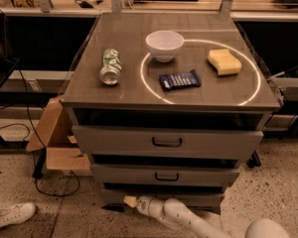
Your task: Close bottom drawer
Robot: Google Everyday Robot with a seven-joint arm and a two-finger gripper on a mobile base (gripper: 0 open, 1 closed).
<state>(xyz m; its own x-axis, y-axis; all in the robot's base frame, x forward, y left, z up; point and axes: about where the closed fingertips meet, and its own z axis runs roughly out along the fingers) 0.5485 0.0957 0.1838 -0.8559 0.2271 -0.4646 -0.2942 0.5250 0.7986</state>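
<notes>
The grey cabinet has three drawers. The bottom drawer (188, 198) is the lowest and narrowest, and its front sits close under the middle drawer (164, 175). The widest top drawer (166, 142) has a dark loop handle. My gripper (130, 201) is at the end of the white arm (188, 219), low in front of the bottom drawer's left end, right at its front face. Whether it touches the front I cannot tell.
On the cabinet top (129, 38) lie a tipped green can (110, 67), a white bowl (164, 45), a dark blue packet (180, 79) and a yellow sponge (223, 62). A cardboard box (57, 138) and cables lie on the floor at left. A white shoe (12, 216) is at bottom left.
</notes>
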